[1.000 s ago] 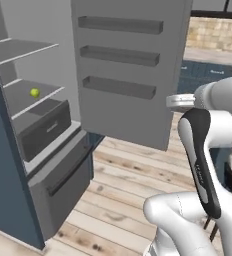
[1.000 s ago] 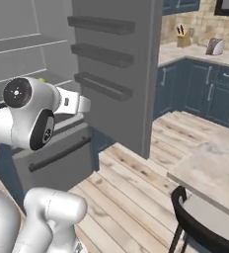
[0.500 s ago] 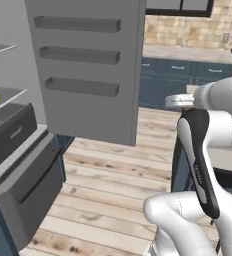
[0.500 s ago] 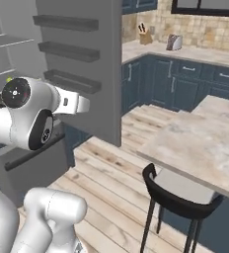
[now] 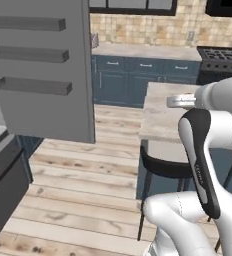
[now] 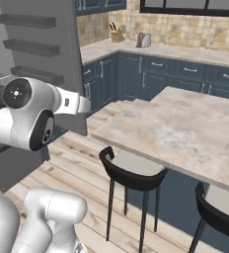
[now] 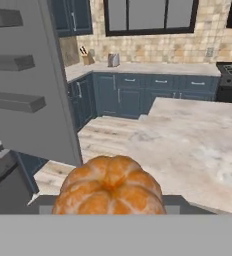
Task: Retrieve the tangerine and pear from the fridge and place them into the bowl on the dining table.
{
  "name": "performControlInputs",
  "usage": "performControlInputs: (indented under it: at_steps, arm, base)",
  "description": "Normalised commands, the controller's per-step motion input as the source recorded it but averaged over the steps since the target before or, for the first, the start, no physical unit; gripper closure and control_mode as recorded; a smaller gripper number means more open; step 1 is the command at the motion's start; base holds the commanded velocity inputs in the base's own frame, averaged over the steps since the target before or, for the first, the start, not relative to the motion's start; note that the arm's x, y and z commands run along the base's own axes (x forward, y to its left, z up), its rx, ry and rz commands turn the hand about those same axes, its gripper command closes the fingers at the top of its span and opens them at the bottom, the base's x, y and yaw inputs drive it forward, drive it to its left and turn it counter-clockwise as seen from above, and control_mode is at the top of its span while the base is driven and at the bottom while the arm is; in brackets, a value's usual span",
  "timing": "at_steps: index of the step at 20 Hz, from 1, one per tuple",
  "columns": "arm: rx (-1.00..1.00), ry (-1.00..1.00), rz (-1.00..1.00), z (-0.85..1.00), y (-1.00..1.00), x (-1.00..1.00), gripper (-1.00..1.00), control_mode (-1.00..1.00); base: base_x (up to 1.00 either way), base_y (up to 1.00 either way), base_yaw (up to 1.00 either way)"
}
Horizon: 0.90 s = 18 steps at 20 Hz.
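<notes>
Jaws hidden, clamping tangerine (image 7: 108, 186), base cropped

Evenly and softly lit throughout, flat rendered daylight without glare. Faint shadows toward 6 o'clock. Slightly soft and pixelated, most of all on the tangerine (image 7: 108, 187) at 6 o'clock.

Open fridge door (image 5: 43, 70) at left with three grey door shelves. Dining table (image 5: 163, 117) right of centre, beige marble top; black stool (image 5: 160, 172) tucked at its near edge. Dark blue cabinets (image 5: 133, 80) along the back wall, black stove (image 5: 220, 57) at upper right. Light wood floor (image 5: 78, 190).
</notes>
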Motion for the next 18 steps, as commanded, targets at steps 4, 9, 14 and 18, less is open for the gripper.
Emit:
performControlInputs:
  at_steps: [4, 9, 14, 18]
  arm:
    - [0.0, 0.0, 0.0, 0.0, 0.0, 0.0, 1.0, 1.0]
    - [0.0, 0.0, 0.0, 0.0, 0.0, 0.0, 1.0, 1.0]
    - [0.0, 0.0, 0.0, 0.0, 0.0, 0.0, 1.0, 1.0]
    - [0.0, 0.0, 0.0, 0.0, 0.0, 0.0, 1.0, 1.0]
  base:
    - [-0.25, -0.73, -0.18]
    - [-0.14, -0.75, -0.17]
    - [0.0, -0.85, -0.15]
    - [0.0, -0.86, -0.13]
